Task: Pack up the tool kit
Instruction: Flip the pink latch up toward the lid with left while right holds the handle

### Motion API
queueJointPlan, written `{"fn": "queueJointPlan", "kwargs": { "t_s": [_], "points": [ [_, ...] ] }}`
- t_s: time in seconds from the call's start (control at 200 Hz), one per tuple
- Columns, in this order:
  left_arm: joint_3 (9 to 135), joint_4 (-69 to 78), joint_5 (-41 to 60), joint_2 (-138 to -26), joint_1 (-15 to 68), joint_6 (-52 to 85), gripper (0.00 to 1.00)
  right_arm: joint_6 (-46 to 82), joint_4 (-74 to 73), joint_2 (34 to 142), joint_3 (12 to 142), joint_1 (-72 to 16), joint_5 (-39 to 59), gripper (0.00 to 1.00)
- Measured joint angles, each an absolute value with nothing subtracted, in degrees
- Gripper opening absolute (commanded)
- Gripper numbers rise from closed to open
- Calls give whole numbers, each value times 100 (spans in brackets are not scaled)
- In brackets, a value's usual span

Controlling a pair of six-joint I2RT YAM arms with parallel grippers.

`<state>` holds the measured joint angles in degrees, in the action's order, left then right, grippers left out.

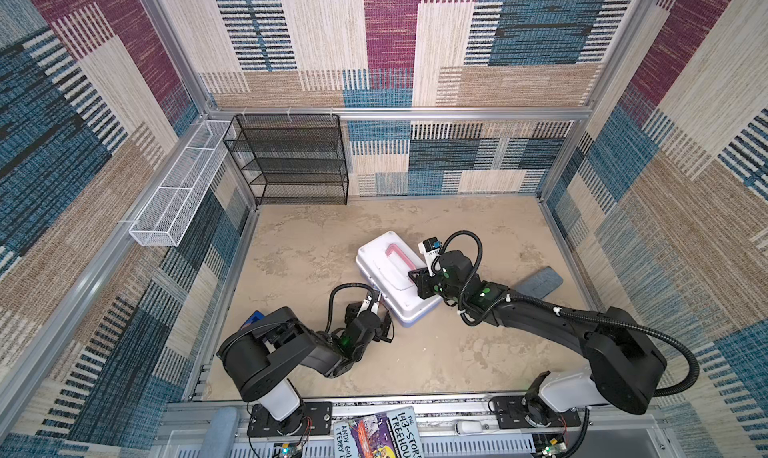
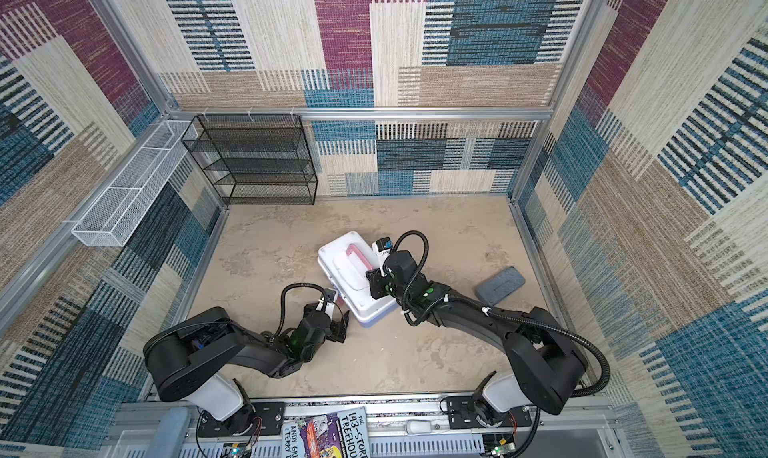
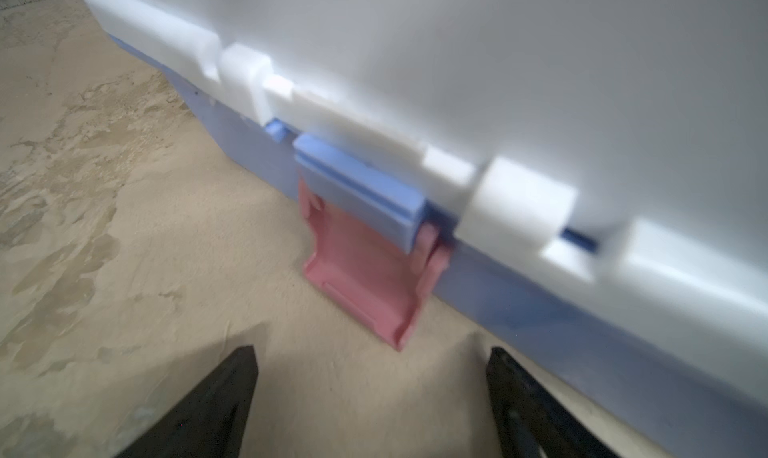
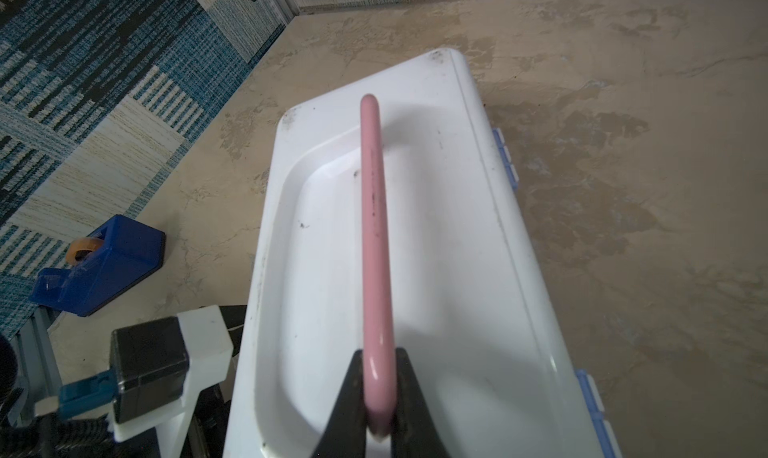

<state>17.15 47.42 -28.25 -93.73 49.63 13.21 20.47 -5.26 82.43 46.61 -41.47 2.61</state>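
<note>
The tool kit (image 1: 386, 264) (image 2: 349, 269) lies mid-floor with its white lid (image 4: 436, 227) down on the light-blue base (image 3: 540, 302). My right gripper (image 4: 378, 389) (image 1: 419, 279) is shut on one end of the pink handle (image 4: 376, 235), which stands up from the lid's recess. At the box's near side, the pink latch (image 3: 365, 269) hangs down unfastened, with its tip clear of the floor. My left gripper (image 3: 372, 350) (image 1: 372, 316) is open just in front of the latch. Its fingers stand to either side of the latch and touch nothing. No loose tools show.
A black wire-mesh rack (image 1: 291, 161) stands at the back wall, with a white mesh basket (image 1: 178, 186) on the left wall. A blue tape dispenser (image 4: 99, 264) sits by the left arm. A grey-blue case (image 1: 540, 281) lies right of the box. A book (image 1: 378, 435) lies at the front edge.
</note>
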Motion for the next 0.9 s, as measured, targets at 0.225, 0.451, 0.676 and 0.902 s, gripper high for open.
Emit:
{"fn": "queueJointPlan", "kwargs": {
  "t_s": [0.225, 0.451, 0.676, 0.902],
  "points": [
    [1785, 4895, -3133, -9555, 4963, 1343, 89, 2047, -526, 8226, 4659, -4154, 244, 9],
    [1835, 5103, -3448, -9730, 4963, 1330, 87, 2047, -563, 8219, 4626, -4154, 246, 10],
    [1835, 5323, -3610, -9671, 4952, 1227, 85, 2051, -580, 8125, 4536, -4150, 185, 15],
    [1782, 5315, -3669, -9435, 4947, 1192, 85, 2071, -574, 8125, 4525, -4152, 141, 16]
  ]
}}
